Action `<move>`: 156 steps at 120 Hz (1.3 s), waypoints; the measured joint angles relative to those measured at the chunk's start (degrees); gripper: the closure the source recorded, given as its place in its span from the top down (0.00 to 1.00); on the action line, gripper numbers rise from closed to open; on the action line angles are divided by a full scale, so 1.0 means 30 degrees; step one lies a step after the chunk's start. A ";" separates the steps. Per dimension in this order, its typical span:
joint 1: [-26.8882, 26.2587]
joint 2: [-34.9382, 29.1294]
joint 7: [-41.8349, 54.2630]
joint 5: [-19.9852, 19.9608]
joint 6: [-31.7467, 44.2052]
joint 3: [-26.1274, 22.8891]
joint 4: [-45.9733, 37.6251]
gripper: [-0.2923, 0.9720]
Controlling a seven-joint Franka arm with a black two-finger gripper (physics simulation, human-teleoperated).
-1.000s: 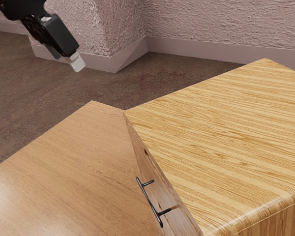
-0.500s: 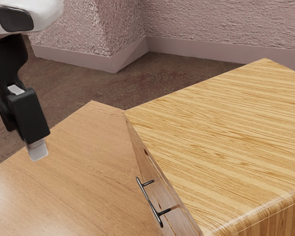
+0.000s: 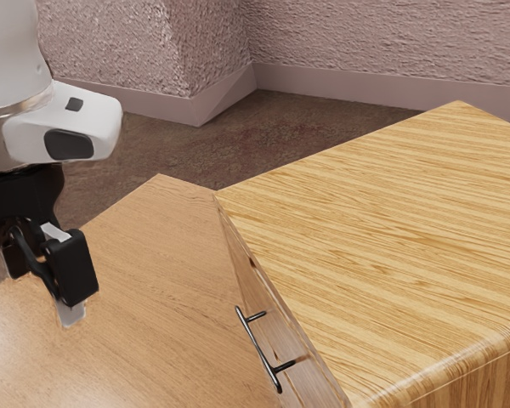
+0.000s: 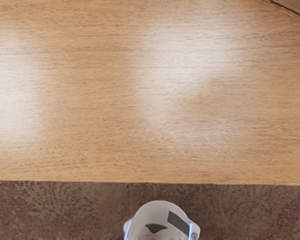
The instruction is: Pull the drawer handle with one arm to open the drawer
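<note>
A light wooden cabinet [image 3: 391, 246] stands on the table at the exterior view's right. Its drawer front [image 3: 268, 319] faces the exterior view's left and sits flush with the cabinet. On that front is a thin dark bar handle [image 3: 259, 348], near the lower edge of the view. My black gripper [image 3: 65, 308] hangs low over the table top at the far left, well away from the handle and pointing down. It holds nothing. In the wrist view a sliver of the cabinet [image 4: 290, 6] lies beyond the hand.
The wooden table top [image 3: 153, 289] stretches between my gripper and the drawer front. Its edge [image 4: 150, 182] meets brown floor [image 4: 50, 210] by the arm's white base [image 4: 161, 222]. A textured pink wall [image 3: 323, 34] with a skirting board runs behind.
My arm has swung down from the upper left and come low over the table, moving a little toward the cabinet. The drawer and handle have not moved.
</note>
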 joint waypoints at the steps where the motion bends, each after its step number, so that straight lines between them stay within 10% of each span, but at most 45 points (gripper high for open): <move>1: -0.0023 0.0019 0.0132 -0.0169 0.0029 0.0367 0.0004 0.76; 10: -0.0188 0.0223 0.0639 -0.1683 -0.0016 0.2410 0.0124 0.76; 27: -0.1905 0.0573 0.3116 0.0283 0.0382 0.0965 0.1130 0.76; 48: -0.2134 0.1049 0.3372 -0.0686 -0.1514 0.0797 0.1625 0.76; 81: -0.6335 0.1405 0.9808 0.4369 0.2529 0.0304 0.0115 0.76; 112: -0.6282 0.0795 1.4857 0.4410 0.5820 0.1879 -0.1152 0.76; 128: -0.2414 -0.0915 1.6742 0.3348 0.7217 -0.0594 -0.3574 0.76; 156: -0.1945 -0.2119 1.9705 0.2654 1.0943 -0.2009 -0.6393 0.76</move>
